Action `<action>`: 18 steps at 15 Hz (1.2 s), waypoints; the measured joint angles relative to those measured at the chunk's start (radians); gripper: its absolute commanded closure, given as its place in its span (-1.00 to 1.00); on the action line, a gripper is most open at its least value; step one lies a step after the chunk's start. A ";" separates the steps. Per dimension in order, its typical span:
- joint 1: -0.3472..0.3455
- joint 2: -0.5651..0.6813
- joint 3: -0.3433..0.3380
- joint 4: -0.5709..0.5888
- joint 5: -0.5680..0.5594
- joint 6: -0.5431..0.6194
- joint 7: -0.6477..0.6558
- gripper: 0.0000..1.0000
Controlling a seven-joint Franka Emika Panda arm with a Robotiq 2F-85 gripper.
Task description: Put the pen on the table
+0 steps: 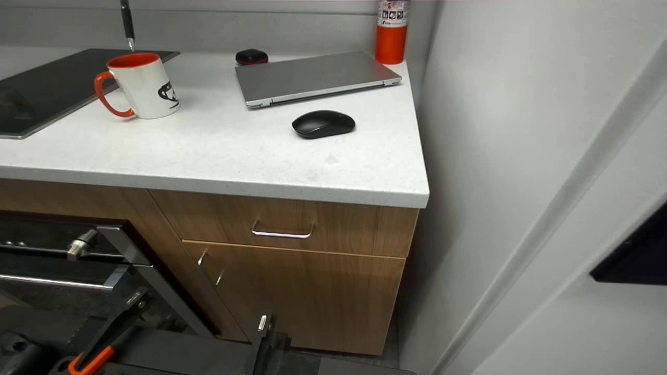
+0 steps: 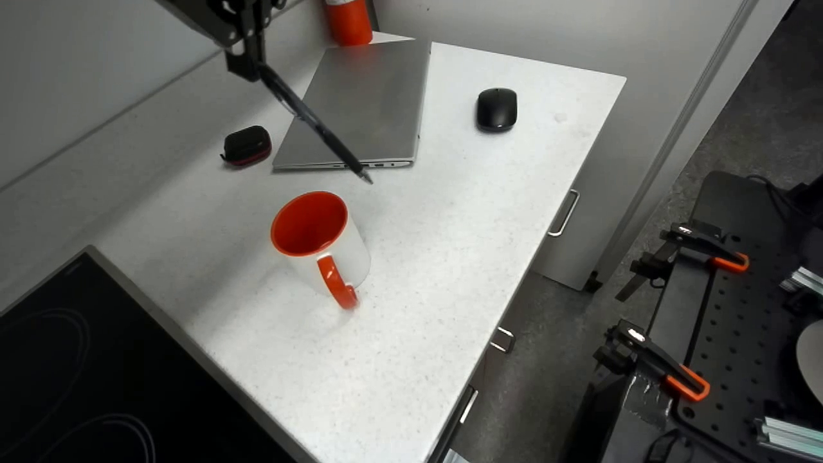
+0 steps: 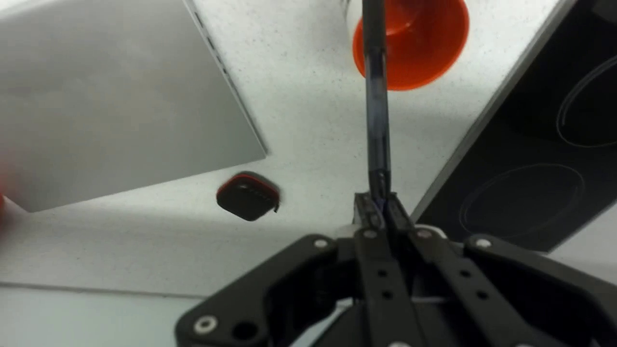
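Observation:
The thin black pen (image 2: 315, 125) is in my gripper (image 2: 249, 67), held by one end. It slants downward in the air, its silver tip apart from the white table (image 2: 411, 321). In an exterior view the pen (image 1: 127, 21) shows behind and above the mug (image 1: 148, 91), and the gripper is out of that picture. In the wrist view the gripper (image 3: 379, 205) is shut on the pen's end. The pen (image 3: 377, 111) stretches away from the fingers and crosses the red-lined mug (image 3: 424, 43) in the picture. The table (image 1: 219, 151) has brown wood-grain fronts below.
A grey laptop (image 1: 318, 78) lies on the table, with a black mouse (image 1: 324, 125) in front. A small black case (image 2: 247, 145) sits by the back wall. A red cylinder (image 1: 391, 44) stands in the corner. A black cooktop (image 2: 83, 373) adjoins the mug's side.

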 measured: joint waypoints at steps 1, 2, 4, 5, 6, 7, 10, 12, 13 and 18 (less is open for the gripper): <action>-0.013 -0.007 -0.004 -0.006 -0.032 -0.033 0.011 0.97; -0.027 -0.008 -0.008 -0.013 -0.061 -0.065 0.023 0.97; -0.051 0.001 -0.012 -0.034 -0.111 -0.101 0.047 0.97; -0.060 0.012 -0.015 -0.046 -0.126 -0.106 0.060 0.97; -0.066 0.027 -0.018 -0.058 -0.129 -0.106 0.068 0.97; -0.069 0.047 -0.021 -0.067 -0.129 -0.106 0.075 0.97; -0.068 0.115 -0.022 -0.081 -0.129 -0.106 0.101 0.97; -0.067 0.163 -0.022 -0.082 -0.129 -0.096 0.118 0.97; -0.067 0.184 -0.022 -0.082 -0.128 -0.080 0.125 0.97; -0.067 0.247 -0.036 -0.081 -0.118 0.012 0.153 0.04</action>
